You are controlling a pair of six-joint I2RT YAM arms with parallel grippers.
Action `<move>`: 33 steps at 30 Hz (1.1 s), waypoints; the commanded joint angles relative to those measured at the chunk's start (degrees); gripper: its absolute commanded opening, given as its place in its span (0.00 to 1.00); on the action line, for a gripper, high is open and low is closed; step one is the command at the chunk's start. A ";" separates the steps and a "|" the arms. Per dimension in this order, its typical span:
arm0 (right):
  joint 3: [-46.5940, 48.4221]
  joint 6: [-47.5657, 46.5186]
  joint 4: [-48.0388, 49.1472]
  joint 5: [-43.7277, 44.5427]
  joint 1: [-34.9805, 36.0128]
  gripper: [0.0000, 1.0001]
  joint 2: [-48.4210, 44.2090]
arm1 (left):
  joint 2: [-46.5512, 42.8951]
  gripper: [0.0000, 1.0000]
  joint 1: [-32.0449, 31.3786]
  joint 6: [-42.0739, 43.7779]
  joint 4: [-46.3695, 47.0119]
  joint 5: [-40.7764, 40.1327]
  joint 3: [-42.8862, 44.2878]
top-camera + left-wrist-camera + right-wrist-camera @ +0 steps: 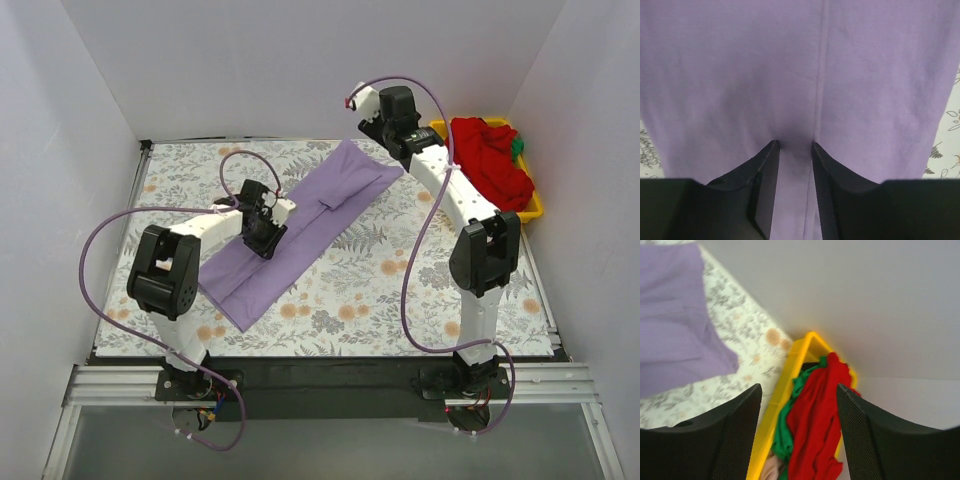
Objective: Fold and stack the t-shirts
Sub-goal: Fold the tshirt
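Left arm (190, 240) low, left fingers (765, 172) narrowly parted, right arm (455, 190) raised, right fingers (735, 437) wide

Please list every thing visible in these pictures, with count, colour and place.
lavender t-shirt: 1, lavender, spread on floral cloth, centre-left
red t-shirt: 1, red, heaped in the tray
green t-shirt: 1, green, under the red
pink cloth: 1, pale pink, in the tray
tray: 1, yellow, far right
floral cloth: 1, grey-orange print, underneath everything
left end effector: 1, black, tips on the lavender t-shirt
right end effector: 1, black, open, empty, raised, facing the tray

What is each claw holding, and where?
Right claw: nothing, open. Left claw: pressed on the lavender shirt at a fold line; grip cannot be told.
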 commanded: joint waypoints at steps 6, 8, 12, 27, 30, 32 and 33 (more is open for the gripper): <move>-0.56 11.51 -24.34 -9.73 -0.85 0.68 -1.92 | -0.89 0.27 -9.97 1.20 -3.43 -6.05 -5.78; -0.56 13.09 -25.76 -11.13 -1.38 0.68 -2.45 | -0.89 0.27 -12.27 0.50 -4.14 -6.67 -6.75; -0.46 15.46 -29.80 -14.21 -3.39 0.68 -3.24 | -0.37 0.27 -19.11 -3.35 -6.25 -5.53 -7.19; -4.68 17.05 -36.22 -32.40 -9.38 0.46 -1.58 | -1.22 0.38 -26.45 -21.82 -7.31 18.55 18.29; -4.95 17.14 -36.05 -35.30 -7.80 0.37 1.31 | -3.86 0.38 -21.10 -24.81 -5.20 21.10 18.13; -4.43 17.83 -35.96 -36.97 -7.09 0.33 2.99 | -5.02 0.38 -17.92 -26.48 -2.75 23.56 16.63; -3.29 18.19 -35.96 -37.59 -6.48 0.32 4.82 | -5.98 0.38 -15.12 -27.53 -1.95 23.92 15.15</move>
